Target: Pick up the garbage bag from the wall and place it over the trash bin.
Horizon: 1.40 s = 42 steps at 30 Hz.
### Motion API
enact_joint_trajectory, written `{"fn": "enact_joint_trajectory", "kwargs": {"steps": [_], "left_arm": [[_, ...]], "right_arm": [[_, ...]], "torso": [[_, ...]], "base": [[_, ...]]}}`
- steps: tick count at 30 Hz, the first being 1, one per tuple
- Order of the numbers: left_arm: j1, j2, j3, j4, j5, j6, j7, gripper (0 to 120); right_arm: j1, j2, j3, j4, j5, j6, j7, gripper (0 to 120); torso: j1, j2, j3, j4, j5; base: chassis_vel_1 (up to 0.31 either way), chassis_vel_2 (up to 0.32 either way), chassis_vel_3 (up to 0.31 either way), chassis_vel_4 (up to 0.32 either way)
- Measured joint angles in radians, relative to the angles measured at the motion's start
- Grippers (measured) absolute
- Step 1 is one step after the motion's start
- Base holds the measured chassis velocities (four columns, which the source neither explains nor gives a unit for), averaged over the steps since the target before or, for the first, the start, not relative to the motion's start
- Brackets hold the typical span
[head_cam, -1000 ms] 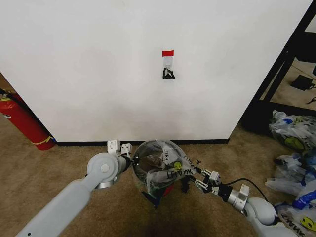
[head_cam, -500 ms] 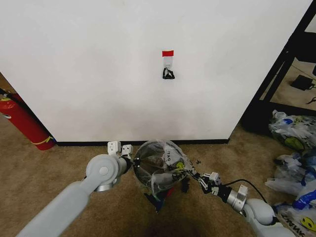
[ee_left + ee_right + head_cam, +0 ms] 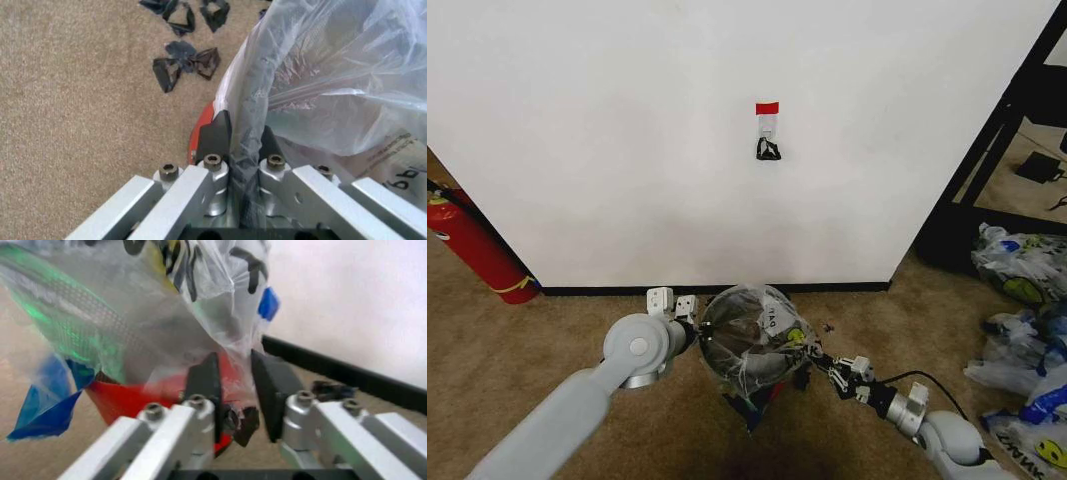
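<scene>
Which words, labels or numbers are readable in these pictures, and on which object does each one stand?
No text can be read with certainty.
garbage bag: black lettering, creased and too small to read.
heaped bags on the floor: black letters, upside down, too blurred to read.
red tape strip on the wall: no writing.

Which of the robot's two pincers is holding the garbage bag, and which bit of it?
Only the left pincer holds the garbage bag by its thin plastic edge, at the rim on the left of the trash bin; the right pincer, on the right side, is opening, with the bag loose between its fingers.
</scene>
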Motion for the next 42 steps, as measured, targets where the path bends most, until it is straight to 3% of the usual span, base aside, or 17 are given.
{"fn": "enact_joint_trajectory", "kwargs": {"steps": [2, 6, 9, 11, 19, 21, 33, 39, 42], "left_arm": [[-0.002, -0.003, 0.0, 0.012, 0.004, 0.0, 0.002, 0], [-0.009, -0.022, -0.007, 0.064, 0.03, -0.005, 0.009, 0], [-0.009, -0.026, -0.008, 0.071, 0.036, -0.008, 0.01, 0], [-0.004, -0.04, -0.015, 0.094, 0.058, -0.017, 0.017, 0], [0.015, -0.052, -0.023, 0.113, 0.102, -0.026, 0.035, 0], [0.024, -0.049, -0.033, 0.112, 0.108, -0.025, 0.042, 7], [0.047, -0.054, -0.043, 0.091, 0.121, -0.016, 0.042, 46], [0.047, -0.003, -0.057, -0.002, 0.102, 0.006, 0.034, 67], [0.061, 0.011, -0.088, -0.065, 0.125, -0.03, 0.059, 79]], "right_arm": [[-0.004, -0.001, 0.003, -0.002, 0.014, 0.009, 0.007, 25], [-0.033, -0.003, 0.028, 0.009, 0.07, 0.02, 0.016, 43], [-0.04, -0.003, 0.036, 0.014, 0.079, 0.02, 0.014, 46], [-0.082, -0.003, 0.074, 0.047, 0.122, 0.021, 0.003, 61], [-0.168, 0.036, 0.129, 0.144, 0.201, 0.007, 0.017, 88], [-0.19, 0.054, 0.129, 0.162, 0.204, 0.004, 0.02, 97], [-0.21, 0.09, 0.128, 0.193, 0.198, -0.007, 0.032, 100], [-0.216, 0.105, 0.128, 0.184, 0.186, -0.009, 0.034, 100], [-0.216, 0.126, 0.126, 0.149, 0.186, 0.008, 0.052, 100]], "torso": [[0.0, 0.0, 0.0, 0.0, 0.0], [0.0, 0.0, 0.0, 0.0002, 0.0001], [0.0, 0.0, 0.0, 0.0002, 0.0001], [0.0, 0.0, 0.0, 0.0002, 0.0001], [0.0, 0.0, 0.0, 0.0002, 0.0], [0.0, 0.0, 0.0, 0.0001, -0.0001], [0.0, 0.0, 0.0, 0.0001, -0.0002], [0.0, 0.0, 0.0, 0.0003, -0.0001], [0.0, 0.0, 0.0, -0.0004, -0.0001]], "base": [[0.0, 0.0, 0.0, 0.0], [0.0, 0.0, 0.0, 0.0], [0.0, 0.0, 0.0, 0.0], [0.0, 0.0, 0.0, 0.0], [0.0, 0.0, 0.0, 0.0], [0.0, 0.0, 0.0, 0.0], [0.0, 0.0, 0.0, 0.0], [0.0, 0.0, 0.0, 0.0], [0.0, 0.0, 0.0, 0.0]]}}
